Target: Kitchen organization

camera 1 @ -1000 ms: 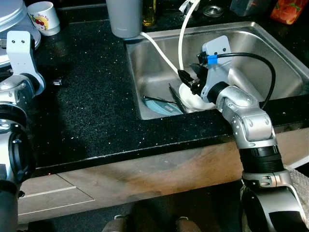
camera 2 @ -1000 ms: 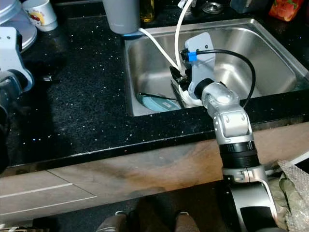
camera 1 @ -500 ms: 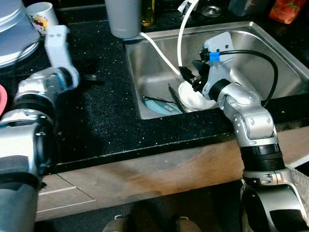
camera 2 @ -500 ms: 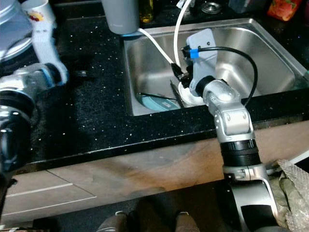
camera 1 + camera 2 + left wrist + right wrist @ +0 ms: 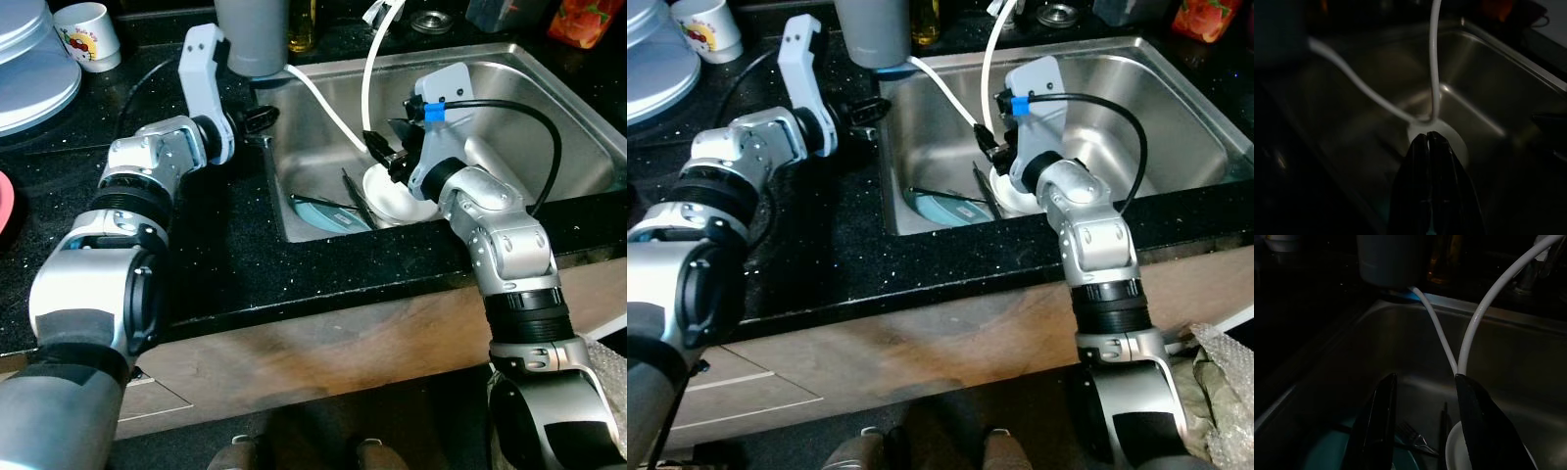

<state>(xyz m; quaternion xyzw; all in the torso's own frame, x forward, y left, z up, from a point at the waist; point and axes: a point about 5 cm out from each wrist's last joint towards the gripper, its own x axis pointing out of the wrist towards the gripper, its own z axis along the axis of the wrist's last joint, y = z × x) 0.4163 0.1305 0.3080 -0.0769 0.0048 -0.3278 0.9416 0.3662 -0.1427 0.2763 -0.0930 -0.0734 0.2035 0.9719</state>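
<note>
A white bowl (image 5: 394,202) lies in the steel sink (image 5: 549,93), beside a teal plate (image 5: 325,216) with a fork (image 5: 1415,437) and dark utensils (image 5: 357,201) on it. My right gripper (image 5: 379,162) is held level above the sink, well above the bowl; it is open, fingers (image 5: 1376,426) spread with nothing between them. My left gripper (image 5: 258,119) stretches over the black counter to the sink's left rim. It is shut, the fingers (image 5: 1420,196) pressed together and empty, pointing toward the bowl (image 5: 1454,142).
Two white hoses (image 5: 328,108) run down into the sink near the right gripper. A grey container (image 5: 250,34) and an oil bottle (image 5: 302,24) stand behind the sink. A mug (image 5: 88,34) and stacked plates (image 5: 34,73) sit far left; an orange packet (image 5: 588,20) far right.
My left arm has swung from the left end of the counter across to the sink's left rim. The right gripper has stayed over the bowl.
</note>
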